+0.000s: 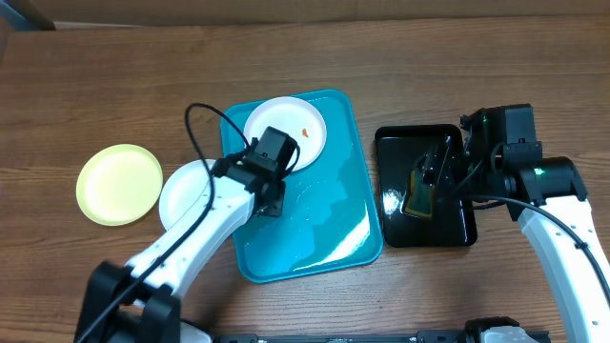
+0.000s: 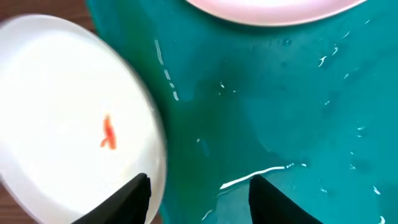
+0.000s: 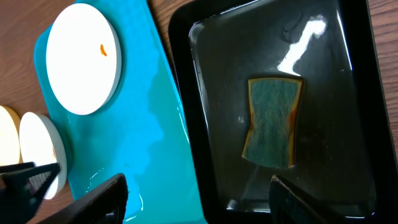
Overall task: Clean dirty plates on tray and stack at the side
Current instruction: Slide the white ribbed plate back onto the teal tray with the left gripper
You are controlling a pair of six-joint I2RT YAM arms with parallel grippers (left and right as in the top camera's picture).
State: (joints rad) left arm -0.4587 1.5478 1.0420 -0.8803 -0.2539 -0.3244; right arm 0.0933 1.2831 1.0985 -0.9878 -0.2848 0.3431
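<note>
Where white plate meets tray edge, left gripper spread, empty

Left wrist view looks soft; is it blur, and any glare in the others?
Left wrist: the white plate has a smeared edge, likely motion blur. Right wrist: sharp, one glare patch on the black tray. Overhead: sharp, sheen on the turquoise tray.
</note>
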